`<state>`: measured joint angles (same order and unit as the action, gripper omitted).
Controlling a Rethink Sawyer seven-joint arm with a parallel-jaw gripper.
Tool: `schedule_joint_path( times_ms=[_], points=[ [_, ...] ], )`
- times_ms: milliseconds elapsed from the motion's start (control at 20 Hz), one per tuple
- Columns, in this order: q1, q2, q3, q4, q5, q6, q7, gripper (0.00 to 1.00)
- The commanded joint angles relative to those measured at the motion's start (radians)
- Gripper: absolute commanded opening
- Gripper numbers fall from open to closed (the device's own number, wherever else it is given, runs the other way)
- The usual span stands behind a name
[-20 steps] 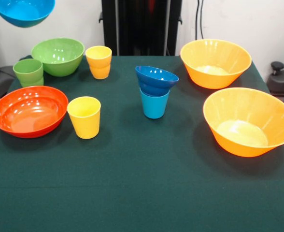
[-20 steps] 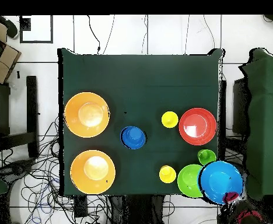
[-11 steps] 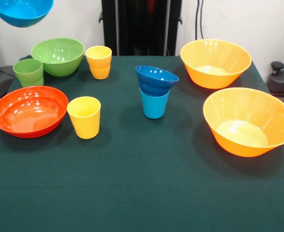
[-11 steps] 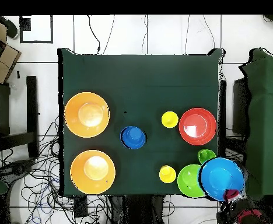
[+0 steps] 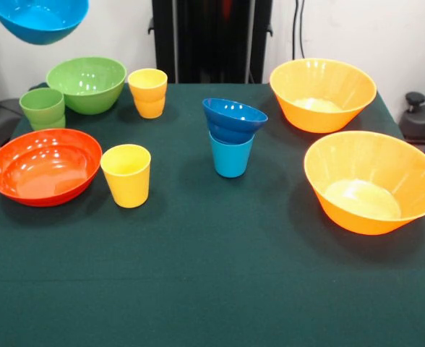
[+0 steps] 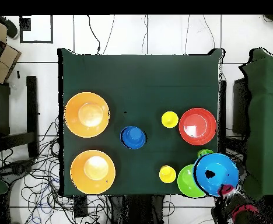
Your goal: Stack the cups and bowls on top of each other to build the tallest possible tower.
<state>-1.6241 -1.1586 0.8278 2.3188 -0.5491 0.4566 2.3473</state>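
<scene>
shifted inward, light blue bowl [image 5: 37, 19] hangs aloft; only overhead shows pincer [image 6: 226, 189], grip unclear.

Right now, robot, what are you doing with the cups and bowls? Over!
Gripper gripping light blue bowl by its rim, held high. Dark blue bowl sits on blue cup, mid-table. Green bowl and green cup below the carried bowl.

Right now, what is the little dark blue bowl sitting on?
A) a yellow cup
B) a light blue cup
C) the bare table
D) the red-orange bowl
B: in the front view the dark blue bowl rests, tilted, on top of the light blue cup in the middle of the table.
</scene>
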Motion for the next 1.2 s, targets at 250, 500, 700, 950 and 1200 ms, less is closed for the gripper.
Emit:
schedule_joint_path(
  times_ms=[250,500,700,950,1200],
  points=[
    [0.2,0.038,-0.102,0.044,-0.036,-0.089,0.069,0.0],
    [0.242,0.049,-0.151,0.031,-0.041,-0.105,0.081,0.0],
    [0.262,0.054,-0.187,0.027,-0.04,-0.122,0.08,0.0],
    [0.294,0.056,-0.227,0.024,-0.032,-0.14,0.083,0.0],
    [0.321,0.055,-0.254,0.021,-0.016,-0.146,0.082,0.0]
  ],
)
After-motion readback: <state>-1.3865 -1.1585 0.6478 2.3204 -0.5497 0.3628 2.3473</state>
